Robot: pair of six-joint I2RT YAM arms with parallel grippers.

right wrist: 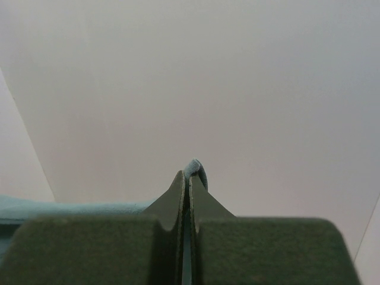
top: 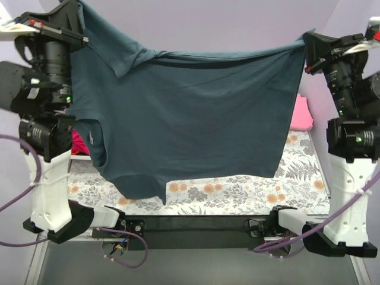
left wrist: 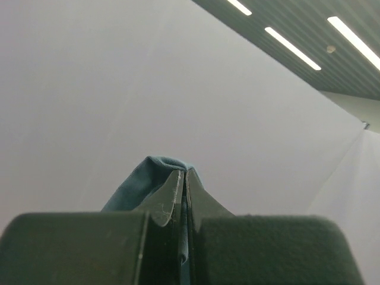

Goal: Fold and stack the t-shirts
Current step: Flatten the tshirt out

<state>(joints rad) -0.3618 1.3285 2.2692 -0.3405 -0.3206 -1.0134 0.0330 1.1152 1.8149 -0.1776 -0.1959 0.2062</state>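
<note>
A magenta shirt (top: 78,143) is showing as a small patch well below the left gripper (top: 79,10), tucked in behind that arm. The hanging cloth is covering most of it, so I cannot tell whether it is lying in anything. A pink shirt (top: 300,113) is lying well below the right gripper (top: 307,39), just past the hanging cloth's right edge, on the floral cloth (top: 237,193).

Both grippers are sitting high and well apart, and the blue shirt (top: 196,119) is hanging spread between them like a sheet. Each gripper is pinching one upper corner, and the top edge is sagging slightly in the span between them. Just below the left gripper the cloth is bunching into a fold, and a sleeve is dangling further down on that side. The lower edge is hanging over the floral cloth; whether it is touching cannot be told.

In the left wrist view, the left gripper (left wrist: 184,175) is clamping tight, with only a thin seam between its fingers and a hump of blue shirt (left wrist: 148,172) bulging just above and left of the tips. In the right wrist view, the right gripper (right wrist: 189,178) is clamping just as tightly, with a small loop of blue shirt (right wrist: 195,166) poking out above the tips and a band of it trailing off to the left.
</note>
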